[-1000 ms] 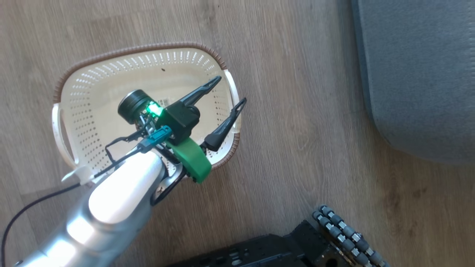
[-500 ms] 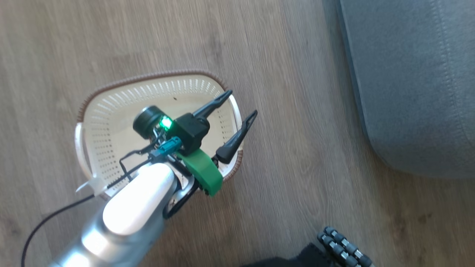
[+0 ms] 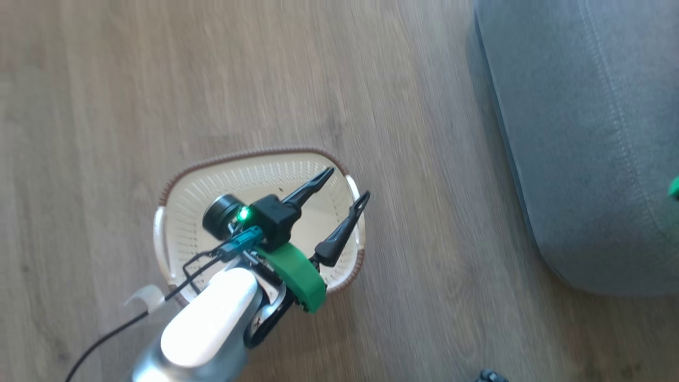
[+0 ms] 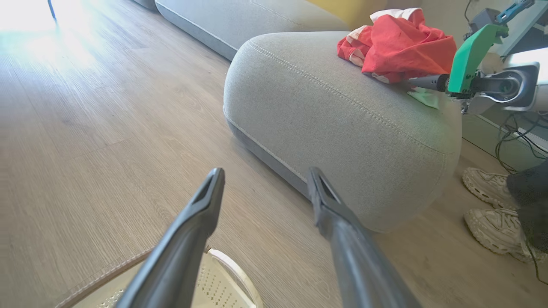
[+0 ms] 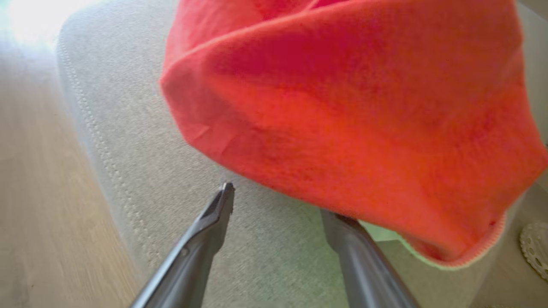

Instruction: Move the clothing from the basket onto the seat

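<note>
The clothing [image 4: 398, 47], a crumpled bright red heap with white parts, lies on top of the grey seat [image 4: 342, 115]. Up close the clothing [image 5: 364, 107] rests on the seat [image 5: 150, 162] just beyond my right gripper [image 5: 278, 201], which is open; the fabric drapes over its right fingertip. The cream basket [image 3: 254, 175] with its brown rim stands on the floor, its bottom bare where visible. My left gripper [image 3: 346, 185] hovers open over the basket's right end, holding nothing. In the left wrist view the left gripper [image 4: 265, 175] points towards the seat, with the basket's rim [image 4: 231, 273] below it.
Wooden floor lies between the basket and the seat [image 3: 583, 132]. A person's pale shoes [image 4: 492, 201] and some cables sit on the floor beyond the seat's rounded corner. My right arm with its green part [image 4: 471, 55] reaches over the seat top.
The head camera has moved, so the basket now sits lower and further right in that view. My left gripper stays open over the basket. My right gripper's jaws have gone from partly open to fully open.
</note>
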### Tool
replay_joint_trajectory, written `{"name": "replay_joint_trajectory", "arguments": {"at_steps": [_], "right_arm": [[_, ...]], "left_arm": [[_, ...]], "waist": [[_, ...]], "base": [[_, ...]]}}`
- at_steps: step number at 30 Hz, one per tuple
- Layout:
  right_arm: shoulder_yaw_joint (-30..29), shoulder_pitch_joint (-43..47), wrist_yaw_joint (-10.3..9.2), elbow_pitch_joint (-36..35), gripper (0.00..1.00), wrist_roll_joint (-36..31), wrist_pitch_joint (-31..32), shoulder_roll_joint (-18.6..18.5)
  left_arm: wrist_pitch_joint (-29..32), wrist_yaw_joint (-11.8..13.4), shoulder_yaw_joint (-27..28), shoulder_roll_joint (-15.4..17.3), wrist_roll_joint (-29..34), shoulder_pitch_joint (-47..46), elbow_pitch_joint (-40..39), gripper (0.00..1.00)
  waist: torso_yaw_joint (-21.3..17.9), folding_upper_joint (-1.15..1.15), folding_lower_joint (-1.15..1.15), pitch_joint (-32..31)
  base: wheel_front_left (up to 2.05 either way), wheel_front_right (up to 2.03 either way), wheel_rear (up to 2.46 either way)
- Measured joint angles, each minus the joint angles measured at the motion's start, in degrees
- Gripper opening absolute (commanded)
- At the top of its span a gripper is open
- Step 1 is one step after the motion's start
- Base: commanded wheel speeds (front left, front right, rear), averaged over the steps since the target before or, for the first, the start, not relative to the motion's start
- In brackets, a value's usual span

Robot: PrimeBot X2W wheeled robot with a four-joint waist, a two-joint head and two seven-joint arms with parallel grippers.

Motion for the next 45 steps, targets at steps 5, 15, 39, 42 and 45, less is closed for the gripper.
{"name": "replay_joint_trajectory", "arguments": {"at_steps": [5,15,39,42,45], "right_arm": [[8.7,5.1,0.0,-4.1,1.0,5.7,0.3,0.8],[21.7,11.7,0.0,-13.1,1.0,14.3,-1.6,-0.1],[27.2,23.6,0.0,-32.7,1.0,9.9,-5.2,8.3],[26.9,25.2,0.0,-33.6,1.0,9.1,-5.2,9.0],[26.3,27.4,0.0,-35.0,1.0,8.0,-5.2,9.9]], "left_arm": [[0.0,0.0,2.7,-0.8,-0.2,3.1,0.6,1.0],[0.0,0.0,12.9,-1.9,0.3,9.4,1.8,1.0],[0.0,0.0,35.6,-4.1,7.3,20.5,3.8,1.0],[0.0,0.0,36.8,-4.6,7.9,21.1,3.8,1.0],[0.0,0.0,38.5,-5.3,9.0,21.8,3.7,1.0]], "waist": [[1.8,0.0,0.0,-4.0],[8.3,0.0,0.0,-10.3],[14.1,0.0,0.0,-20.7],[13.8,0.0,0.0,-21.2],[13.5,0.0,0.0,-21.7]], "base": [[0.0,0.0,0.0],[0.0,0.0,0.0],[0.0,0.0,0.0],[0.0,0.0,0.0],[0.0,0.0,0.0]]}}
